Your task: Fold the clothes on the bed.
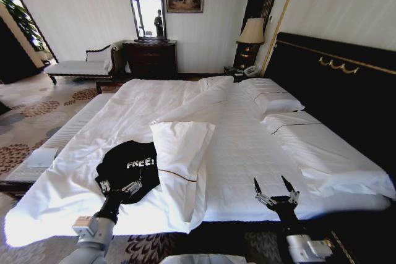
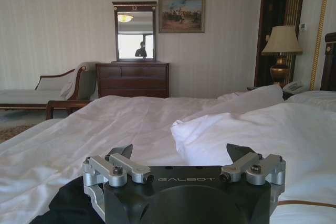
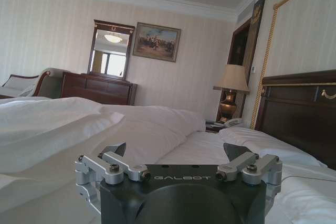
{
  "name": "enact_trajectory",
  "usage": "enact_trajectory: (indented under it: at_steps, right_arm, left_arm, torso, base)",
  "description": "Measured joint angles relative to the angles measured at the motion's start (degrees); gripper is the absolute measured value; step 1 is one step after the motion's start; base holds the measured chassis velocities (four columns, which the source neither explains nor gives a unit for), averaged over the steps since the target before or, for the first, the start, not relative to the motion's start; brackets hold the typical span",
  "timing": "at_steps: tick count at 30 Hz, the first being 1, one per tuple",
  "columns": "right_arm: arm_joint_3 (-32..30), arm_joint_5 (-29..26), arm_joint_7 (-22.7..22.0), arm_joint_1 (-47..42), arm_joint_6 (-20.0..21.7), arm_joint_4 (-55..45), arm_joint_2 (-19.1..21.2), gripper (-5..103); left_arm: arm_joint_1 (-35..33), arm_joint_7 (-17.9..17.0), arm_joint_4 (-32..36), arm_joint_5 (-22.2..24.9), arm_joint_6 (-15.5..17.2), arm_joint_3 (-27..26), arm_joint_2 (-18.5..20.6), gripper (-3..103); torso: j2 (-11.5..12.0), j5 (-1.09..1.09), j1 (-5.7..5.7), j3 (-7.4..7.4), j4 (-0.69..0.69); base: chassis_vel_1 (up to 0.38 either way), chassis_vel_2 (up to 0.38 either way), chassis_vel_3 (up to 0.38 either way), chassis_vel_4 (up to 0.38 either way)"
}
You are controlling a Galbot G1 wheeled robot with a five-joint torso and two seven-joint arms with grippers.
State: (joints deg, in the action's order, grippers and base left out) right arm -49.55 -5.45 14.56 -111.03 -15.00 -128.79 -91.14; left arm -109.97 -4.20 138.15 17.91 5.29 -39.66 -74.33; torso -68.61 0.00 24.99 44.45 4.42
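The left tool (image 1: pixel 119 188) is low at the near edge of the bed (image 1: pixel 247 146). It sits over the near side of the black shirt (image 1: pixel 127 168). In the left wrist view its two fingers (image 2: pixel 126 153) are spread wide apart, and nothing is between them. A bit of the shirt (image 2: pixel 68 205) shows dark just under the tool (image 2: pixel 181 153) there. I cannot tell if the fingers touch the cloth.

The right tool (image 1: pixel 273 188) is over to the right, at the near edge of the bed too, well apart from the shirt. Its fingers (image 1: pixel 257 187) are spread wide as well and hold nothing. In the right wrist view the tool (image 3: pixel 176 150) points along the white sheets toward the far wall.

The shirt lies mostly flat on the white duvet, near the front left corner of the bed. White letters on it read "FREE". Just to its right lies a pillow (image 1: pixel 179 143), and the edge of the pillow touches the shirt. More pillows (image 1: pixel 272 97) lie by the black headboard (image 1: pixel 334 85) on the right.

Past the bed, a dark dresser (image 1: pixel 150 59) with a mirror (image 1: pixel 146 10) stands against the far wall. A lamp (image 1: pixel 250 35) stands beside the headboard. A small white cloth (image 1: pixel 40 157) lies on a bench to the left of the bed.
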Motion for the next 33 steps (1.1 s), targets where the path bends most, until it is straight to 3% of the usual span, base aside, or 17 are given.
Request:
enact_trajectory:
  at_steps: [26, 33]
  right_arm:
    - [0.61, -0.21, -0.22, 0.03, 0.29, 0.16, 0.1, 100]
    - [-0.07, -4.82, -0.5, 0.83, 1.89, -0.03, 4.6, 100]
  left_arm:
    - [-0.03, 0.13, -0.08, 0.25, -0.14, -0.4, -0.06, 99]
    - [-0.22, 0.14, -0.1, -0.22, -0.14, 0.19, -0.55, 99]
  torso:
    - [0.0, 0.0, 0.01, 0.0, 0.0]
    - [0.01, -0.02, 0.02, 0.0, 0.0]
  base:
    - [0.063, 0.181, -0.064, -0.186]
    - [0.094, 0.158, -0.091, -0.143]
